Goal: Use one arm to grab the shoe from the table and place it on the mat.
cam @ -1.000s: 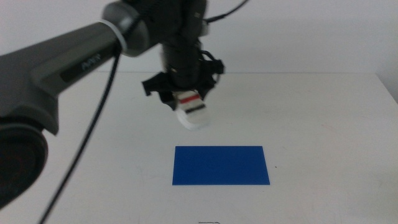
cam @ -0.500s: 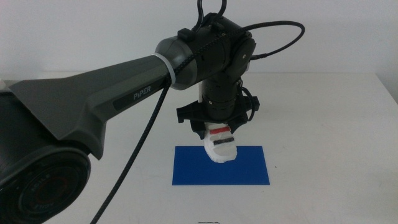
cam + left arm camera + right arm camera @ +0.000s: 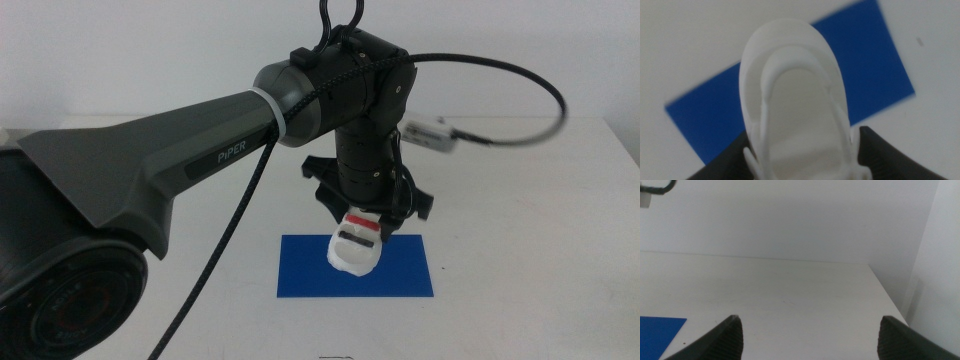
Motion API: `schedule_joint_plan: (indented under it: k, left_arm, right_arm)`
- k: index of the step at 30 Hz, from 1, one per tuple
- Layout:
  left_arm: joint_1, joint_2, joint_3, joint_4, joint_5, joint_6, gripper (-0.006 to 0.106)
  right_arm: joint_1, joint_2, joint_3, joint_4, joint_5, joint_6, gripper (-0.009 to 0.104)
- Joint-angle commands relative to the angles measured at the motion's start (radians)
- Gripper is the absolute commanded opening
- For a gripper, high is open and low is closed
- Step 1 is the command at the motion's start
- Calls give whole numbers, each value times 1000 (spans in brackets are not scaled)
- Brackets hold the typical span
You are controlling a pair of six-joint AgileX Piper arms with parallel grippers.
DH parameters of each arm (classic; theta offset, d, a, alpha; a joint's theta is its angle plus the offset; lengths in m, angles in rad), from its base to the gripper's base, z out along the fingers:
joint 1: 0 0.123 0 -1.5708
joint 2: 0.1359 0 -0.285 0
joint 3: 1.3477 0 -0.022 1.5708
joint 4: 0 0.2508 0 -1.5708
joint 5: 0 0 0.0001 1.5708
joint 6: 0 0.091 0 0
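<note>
The dark grey arm marked "PiPER" reaches in from the left over the white table. My left gripper is shut on the white shoe with black and red straps and holds it over the middle of the blue mat, toe down. In the left wrist view the shoe's white sole fills the space between the dark jaws, with the mat behind it. My right gripper is open and empty, away from the mat, which shows at the edge of its view.
The table's right edge is far from the mat. In the right wrist view the table's far corner meets a pale wall. A black cable with a white connector loops beside the left arm's wrist.
My left gripper has carried the shoe from behind the mat forward and right, then lowered it over the mat's middle. The wrist has turned.
</note>
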Motion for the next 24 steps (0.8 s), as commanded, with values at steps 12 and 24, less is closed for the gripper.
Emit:
schedule_joint_plan:
  k: [12, 24]
  left_arm:
    - [-5, -23, -25, -96, 83, 1016, -2]
    - [0, 22, -25, -92, 82, 1144, -2]
  right_arm:
    - [2, -19, -19, -9, -77, -5, 94]
    - [2, -19, -19, -9, -77, -5, 94]
